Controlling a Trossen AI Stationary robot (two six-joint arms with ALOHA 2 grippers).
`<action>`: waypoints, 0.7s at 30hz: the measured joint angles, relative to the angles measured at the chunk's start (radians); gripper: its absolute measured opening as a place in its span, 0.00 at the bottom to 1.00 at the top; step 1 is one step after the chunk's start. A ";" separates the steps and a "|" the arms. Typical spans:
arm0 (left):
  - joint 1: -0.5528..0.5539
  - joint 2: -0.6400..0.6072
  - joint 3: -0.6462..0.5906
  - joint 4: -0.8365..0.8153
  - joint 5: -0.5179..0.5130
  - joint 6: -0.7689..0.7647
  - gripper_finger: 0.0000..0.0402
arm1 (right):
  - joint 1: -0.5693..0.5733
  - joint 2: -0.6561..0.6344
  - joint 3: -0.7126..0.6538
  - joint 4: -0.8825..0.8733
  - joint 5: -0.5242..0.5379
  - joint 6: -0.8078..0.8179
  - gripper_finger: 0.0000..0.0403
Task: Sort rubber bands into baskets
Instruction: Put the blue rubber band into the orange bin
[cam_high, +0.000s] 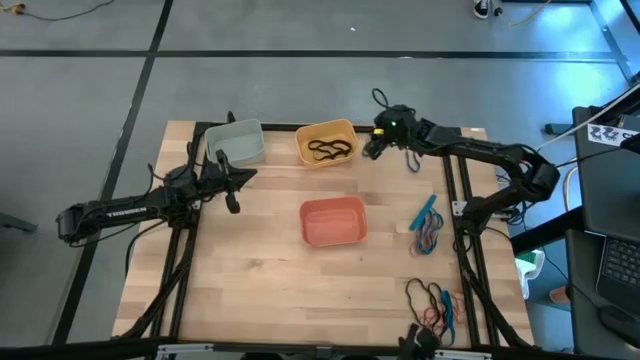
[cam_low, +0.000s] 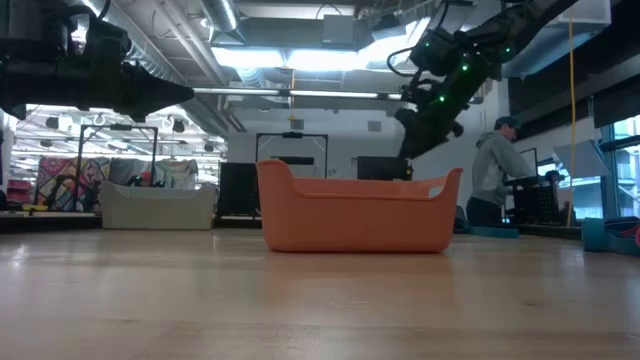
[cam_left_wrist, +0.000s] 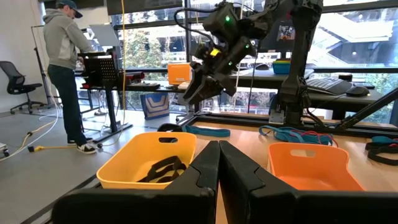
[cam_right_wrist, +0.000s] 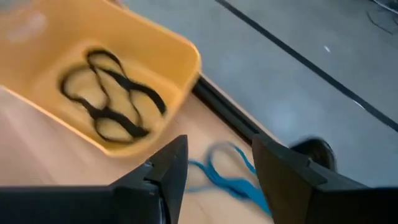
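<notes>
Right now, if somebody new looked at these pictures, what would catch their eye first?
Probably the yellow basket at the table's far edge, holding black rubber bands, with the open right gripper raised just beside it. Next, the salmon basket at mid-table, and the loose blue and red bands to its right.

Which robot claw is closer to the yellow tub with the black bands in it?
The right gripper: it hangs just beside the yellow-orange plastic basket, jaws open and empty. The left gripper, jaws shut, waits farther off, just in front of the pale grey-white plastic basket.
</notes>
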 joint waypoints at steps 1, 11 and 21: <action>0.000 0.000 0.000 0.000 0.000 0.000 0.01 | -0.005 0.000 0.000 -0.020 0.014 0.000 0.45; 0.000 0.000 0.000 0.000 0.000 0.000 0.01 | -0.142 0.004 0.000 -0.242 0.036 0.079 0.45; 0.000 0.000 0.000 0.000 0.000 0.001 0.01 | -0.231 0.044 -0.001 -0.361 0.018 0.136 0.45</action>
